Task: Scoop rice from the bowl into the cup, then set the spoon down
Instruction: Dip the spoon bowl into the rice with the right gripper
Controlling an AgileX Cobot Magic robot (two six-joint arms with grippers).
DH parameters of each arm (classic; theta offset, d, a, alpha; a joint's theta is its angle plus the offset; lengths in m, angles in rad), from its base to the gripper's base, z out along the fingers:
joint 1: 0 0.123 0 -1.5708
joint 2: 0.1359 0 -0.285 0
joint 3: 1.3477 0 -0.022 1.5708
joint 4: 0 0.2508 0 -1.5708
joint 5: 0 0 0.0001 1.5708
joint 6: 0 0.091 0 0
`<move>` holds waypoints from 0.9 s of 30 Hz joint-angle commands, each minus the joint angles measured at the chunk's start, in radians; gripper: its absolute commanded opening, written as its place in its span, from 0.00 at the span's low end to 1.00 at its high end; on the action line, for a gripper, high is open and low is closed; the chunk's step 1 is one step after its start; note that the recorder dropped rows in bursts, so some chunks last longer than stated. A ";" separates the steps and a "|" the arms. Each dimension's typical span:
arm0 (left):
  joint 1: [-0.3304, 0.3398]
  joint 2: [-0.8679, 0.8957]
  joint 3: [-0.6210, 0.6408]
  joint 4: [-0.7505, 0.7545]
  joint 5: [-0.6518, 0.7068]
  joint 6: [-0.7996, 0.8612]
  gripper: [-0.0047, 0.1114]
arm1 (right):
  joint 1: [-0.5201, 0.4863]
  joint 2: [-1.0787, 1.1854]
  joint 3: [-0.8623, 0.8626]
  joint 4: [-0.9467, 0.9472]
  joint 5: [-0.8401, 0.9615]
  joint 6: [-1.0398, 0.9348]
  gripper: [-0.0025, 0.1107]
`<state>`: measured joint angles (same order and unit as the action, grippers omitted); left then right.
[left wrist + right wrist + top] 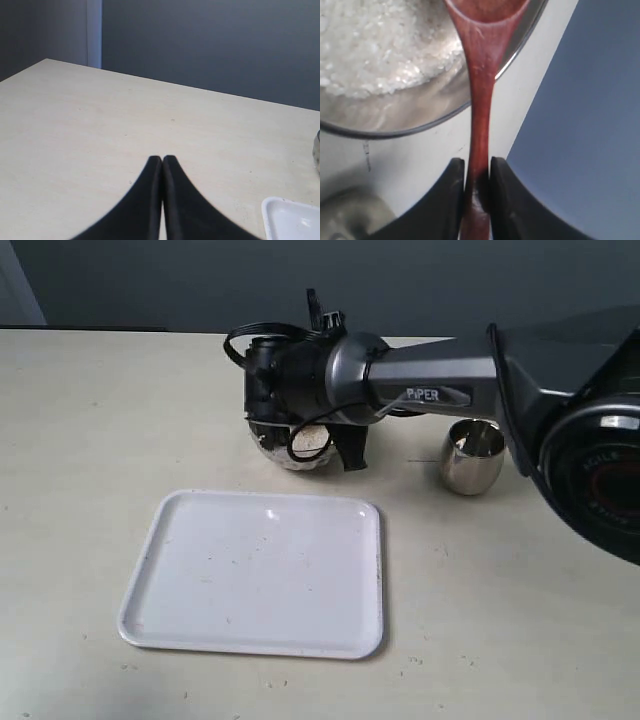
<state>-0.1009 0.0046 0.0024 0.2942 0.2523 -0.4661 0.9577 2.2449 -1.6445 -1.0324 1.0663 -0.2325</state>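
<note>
My right gripper (pixel 477 167) is shut on the slim handle of the reddish-brown wooden spoon (pixel 481 90). The spoon's oval end reaches over the rim of the steel bowl (pixel 420 122), above the white rice (pixel 375 45). In the exterior view the right arm hangs over the bowl (pixel 300 455) and hides most of it; a patch of rice (pixel 310 438) shows. The steel cup (pixel 472 455) stands to the bowl's right, apart from it. My left gripper (pixel 162 159) is shut on nothing, over bare table, and does not show in the exterior view.
A white rectangular tray (pixel 255 575) lies in front of the bowl, and its corner (pixel 292 220) shows in the left wrist view. The right arm's big round joint shows at the right edge of the exterior view. The table's back edge meets a dark wall.
</note>
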 commanded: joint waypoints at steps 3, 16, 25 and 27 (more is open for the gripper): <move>-0.007 -0.005 -0.002 0.006 -0.011 -0.003 0.04 | 0.000 0.032 -0.006 -0.093 -0.026 0.004 0.02; -0.007 -0.005 -0.002 0.006 -0.011 -0.003 0.04 | 0.009 0.034 -0.006 -0.096 -0.048 -0.017 0.02; -0.007 -0.005 -0.002 0.006 -0.011 -0.003 0.04 | 0.007 0.034 -0.006 -0.151 -0.004 0.052 0.02; -0.007 -0.005 -0.002 0.006 -0.011 -0.003 0.04 | 0.001 0.034 -0.006 -0.148 -0.008 0.052 0.02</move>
<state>-0.1009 0.0046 0.0024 0.2942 0.2523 -0.4661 0.9667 2.2803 -1.6445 -1.1698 1.0581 -0.1864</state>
